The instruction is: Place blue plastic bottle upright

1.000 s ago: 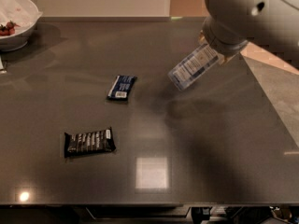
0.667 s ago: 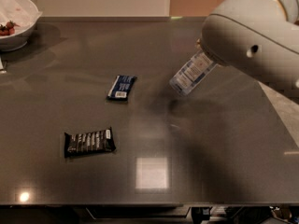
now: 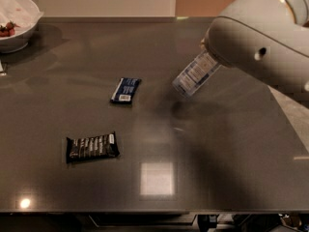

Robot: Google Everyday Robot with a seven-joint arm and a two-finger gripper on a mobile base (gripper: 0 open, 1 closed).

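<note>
The blue plastic bottle [image 3: 195,74], clear with a white-and-blue label, hangs tilted in the air above the right middle of the dark table [image 3: 154,129]. Its bottom end points down and to the left, and its shadow falls on the table below. Its upper end disappears under the arm's large white shell [image 3: 256,42]. My gripper is at that hidden upper end, behind the shell, and holds the bottle off the table. The cap is hidden.
A dark-blue snack wrapper [image 3: 125,90] lies left of the bottle. A black snack bar [image 3: 91,147] lies at the front left. A white bowl [image 3: 14,21] with red food stands at the back left corner. The table's right edge is near the arm.
The arm's white shell has swung left and lower, filling more of the upper right. The bottle is at about the same height and stays tilted in the grip.
</note>
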